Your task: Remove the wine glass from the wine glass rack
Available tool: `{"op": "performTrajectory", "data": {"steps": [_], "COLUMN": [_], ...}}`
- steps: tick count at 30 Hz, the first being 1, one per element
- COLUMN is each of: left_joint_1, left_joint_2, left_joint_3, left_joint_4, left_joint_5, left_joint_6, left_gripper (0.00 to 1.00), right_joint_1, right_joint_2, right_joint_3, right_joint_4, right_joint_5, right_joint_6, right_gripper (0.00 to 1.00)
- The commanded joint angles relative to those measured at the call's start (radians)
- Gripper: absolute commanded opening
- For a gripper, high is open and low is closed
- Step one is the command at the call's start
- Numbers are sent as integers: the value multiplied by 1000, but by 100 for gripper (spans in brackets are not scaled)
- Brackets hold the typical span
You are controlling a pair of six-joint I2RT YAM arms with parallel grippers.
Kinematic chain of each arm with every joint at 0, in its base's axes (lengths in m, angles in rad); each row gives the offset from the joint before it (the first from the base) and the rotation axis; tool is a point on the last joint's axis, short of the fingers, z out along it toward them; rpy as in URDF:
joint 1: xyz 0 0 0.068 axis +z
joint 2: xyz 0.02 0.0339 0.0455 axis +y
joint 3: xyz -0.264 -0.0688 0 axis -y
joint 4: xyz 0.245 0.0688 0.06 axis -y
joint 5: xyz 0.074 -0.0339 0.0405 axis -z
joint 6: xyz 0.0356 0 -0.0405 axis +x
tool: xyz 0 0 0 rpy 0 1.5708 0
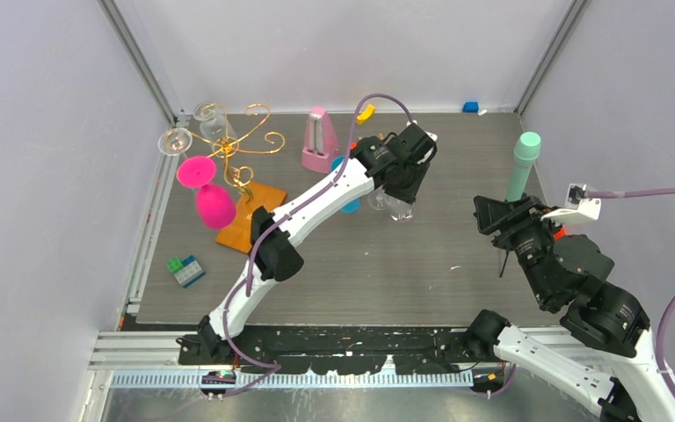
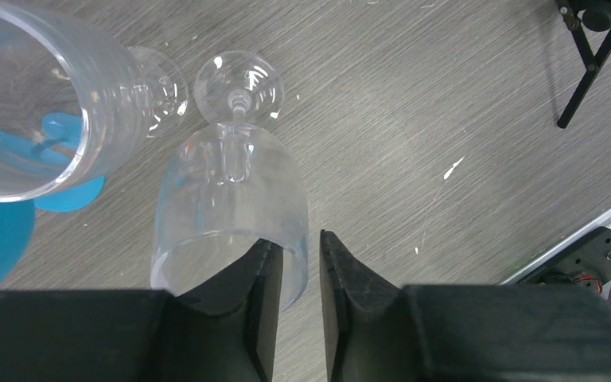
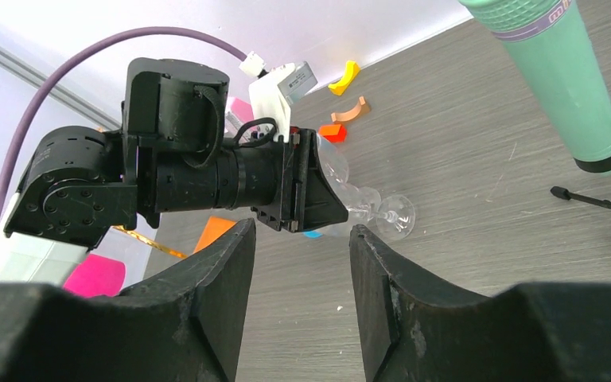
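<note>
The gold wire wine glass rack stands on its orange-brown base at the back left. It carries two clear glasses and a pink glass. My left gripper is over the middle of the table. It has let go of the rim of a clear wine glass, with one finger inside the bowl and one outside. The glass's foot is down at the table. The same glass shows in the right wrist view. My right gripper is open and empty, off to the right.
A second clear glass and a blue glass stand just left of the released glass. A pink metronome is behind them. A mint-green bottle stands at the right. Small blocks lie at the front left.
</note>
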Motion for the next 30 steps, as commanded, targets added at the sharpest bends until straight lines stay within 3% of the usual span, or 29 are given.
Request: {"op": "performTrajectory", "data": {"steps": [1,8,30], "left_joint_1": [6,8,67], "left_joint_2": [-3,-3,6], "left_joint_3": [55,60,37], "left_joint_4": [58,85,165], "left_joint_5": [20,33,48], "left_joint_6": [5,19,-26], "left_gripper": [27,37,44], "right_joint_1": [4,4,4], "right_joint_2": [21,24,41], "right_joint_3": [-4,-13,-17], "right_joint_4": [15,24,24], "right_joint_5": [-11,-13,-15], "right_joint_6": [12,10,8], "right_gripper": [52,52,52]}}
